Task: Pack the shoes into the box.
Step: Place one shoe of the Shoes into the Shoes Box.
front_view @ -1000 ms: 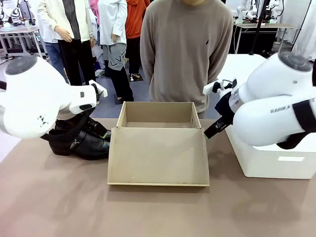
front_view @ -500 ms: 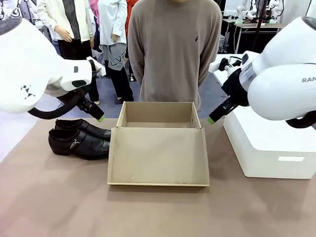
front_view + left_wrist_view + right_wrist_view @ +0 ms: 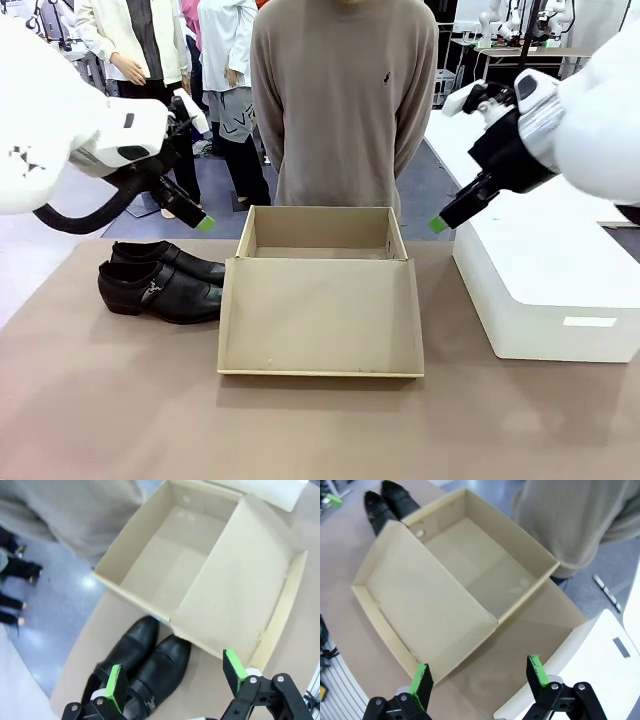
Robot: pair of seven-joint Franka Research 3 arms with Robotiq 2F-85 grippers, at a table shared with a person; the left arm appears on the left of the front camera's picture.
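**Nothing packed yet: both shoes lay outside the open box**

The task had not really begun. The shoes [image 3: 160, 280] sat side by side on the bench [image 3: 100, 420], just left of the box [image 3: 320, 300], their toes pointing right toward it; I could not tell whether the near toe touched the flap. Both were still to be lifted in, and the lid was still to be shut if that was wanted.

My left pincer [image 3: 175, 677] hung released above the shoes, holding nothing. My right pincer [image 3: 479, 676] was also spread and empty, raised over the box's right side, near the white box [image 3: 545, 300].

The shoes were glossy black with pointed toes, and the near one showed a strap with a small metal buckle. The box was tan cardboard, its wide flap folded down flat toward the near side. Its inside looked bare and ready.
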